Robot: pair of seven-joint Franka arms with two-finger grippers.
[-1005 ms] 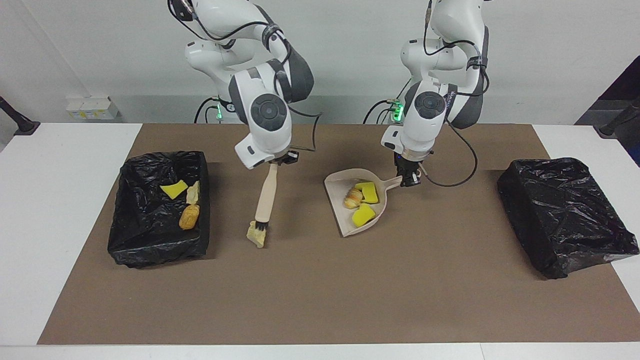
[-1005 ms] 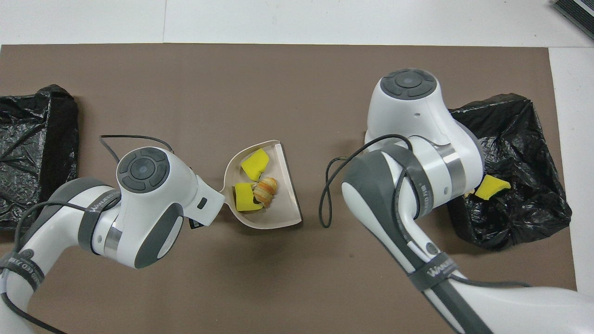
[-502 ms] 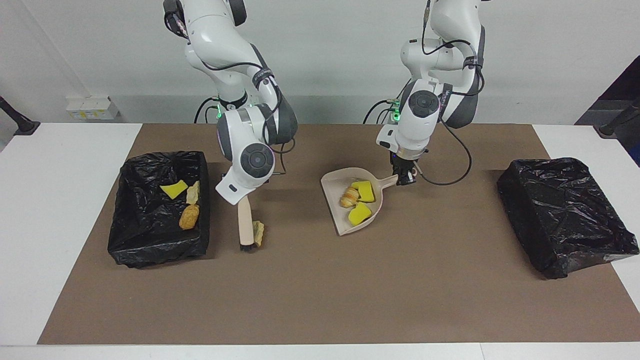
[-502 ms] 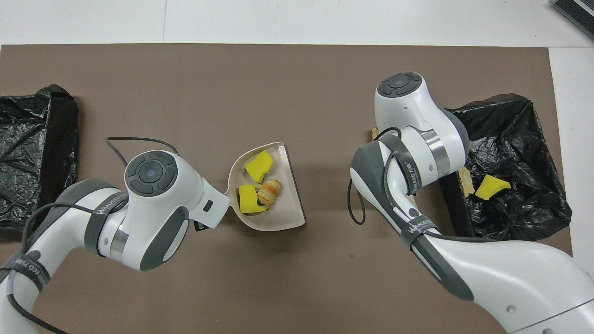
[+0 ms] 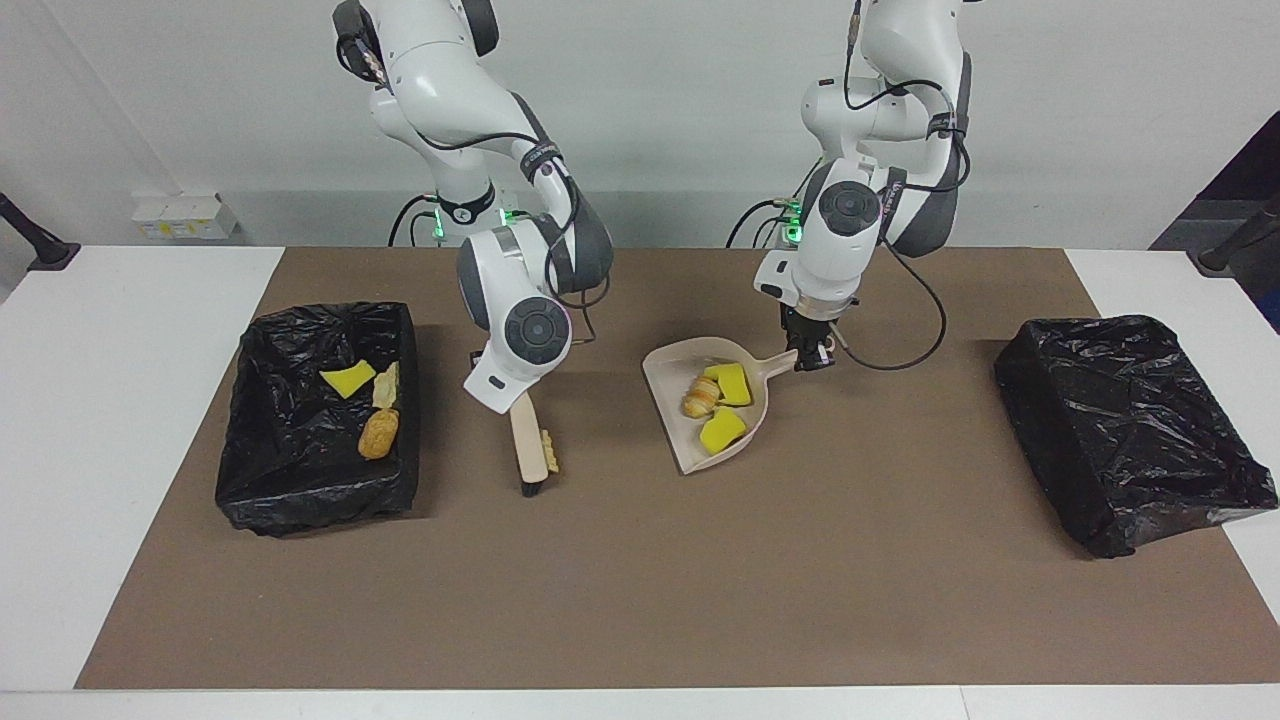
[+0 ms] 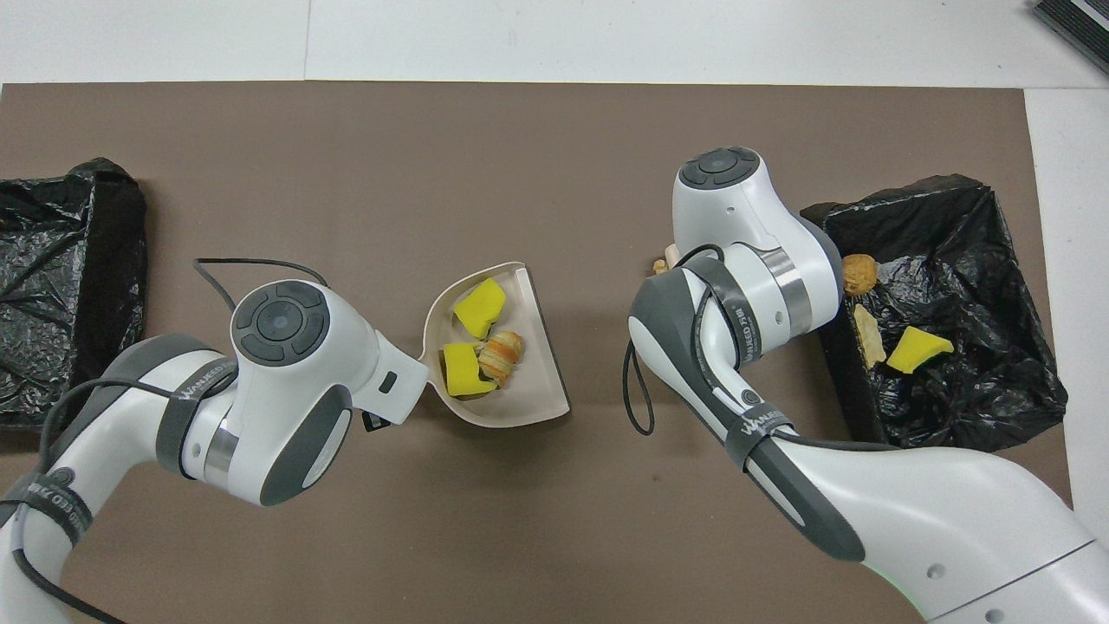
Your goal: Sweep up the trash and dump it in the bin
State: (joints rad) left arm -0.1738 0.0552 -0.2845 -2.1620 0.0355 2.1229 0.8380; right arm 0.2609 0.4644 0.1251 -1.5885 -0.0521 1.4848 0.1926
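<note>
My right gripper [image 5: 514, 400] is shut on the beige brush [image 5: 525, 450], whose black bristles rest on the brown mat. A pale lump of trash [image 5: 549, 452] [image 6: 663, 260] lies against the brush, on the side toward the dustpan. My left gripper [image 5: 808, 356] is shut on the handle of the beige dustpan [image 5: 668, 376] [image 6: 548, 364], which rests on the mat. In it lie two yellow sponge chunks [image 5: 722, 430] [image 6: 479, 308] and a striped orange-brown lump [image 5: 698, 397] [image 6: 501, 351]. The black-lined bin [image 5: 300, 500] [image 6: 962, 407] holds a yellow chunk [image 5: 347, 379], a pale lump [image 5: 387, 385] and a brown lump [image 5: 379, 433].
A second black-bagged box [image 5: 1130, 430] [image 6: 61, 286] stands at the left arm's end of the mat. The brown mat [image 5: 640, 580] stretches bare toward the table edge farthest from the robots. White tabletop borders the mat at both ends.
My right arm dropped lower, swung the brush over to the bin's side of the pale lump and pushed it toward the dustpan. The dustpan shifted slightly toward the brush.
</note>
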